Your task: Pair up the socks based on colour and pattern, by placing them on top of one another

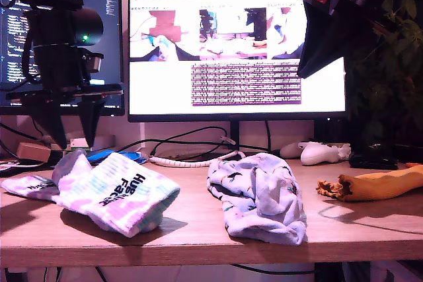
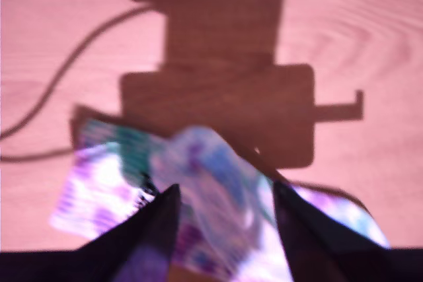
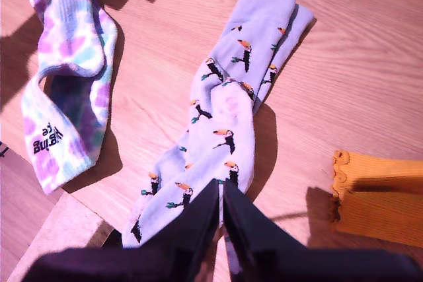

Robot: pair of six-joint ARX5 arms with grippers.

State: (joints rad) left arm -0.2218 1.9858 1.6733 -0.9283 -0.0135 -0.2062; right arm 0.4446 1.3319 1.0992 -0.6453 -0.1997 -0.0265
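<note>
Two white socks with pink and teal blotches lie at the exterior view's left: one with black lettering (image 1: pixel 122 193) (image 3: pixel 66 123) and another (image 1: pixel 30 186) partly under it. My first gripper (image 1: pixel 74 142) (image 2: pixel 225 209) hangs just over them, open, with a raised fold of the blotched sock (image 2: pixel 205 183) between its fingers; that view is blurred. Two crumpled lavender socks (image 1: pixel 258 196) (image 3: pixel 231 110) with small bird prints lie mid-table. The mustard-orange ribbed sock (image 1: pixel 377 184) (image 3: pixel 380 196) is at the exterior view's right. My second gripper (image 1: pixel 307 67) (image 3: pixel 222 196) is shut on nothing, high above the lavender socks.
A white game controller (image 1: pixel 320 153) and cables (image 1: pixel 192 160) lie at the back of the wooden table (image 1: pixel 198 232), in front of a lit monitor (image 1: pixel 238 57). A plant (image 1: pixel 390 77) stands at the exterior view's right. A blue object (image 1: pixel 112 155) sits behind the blotched socks.
</note>
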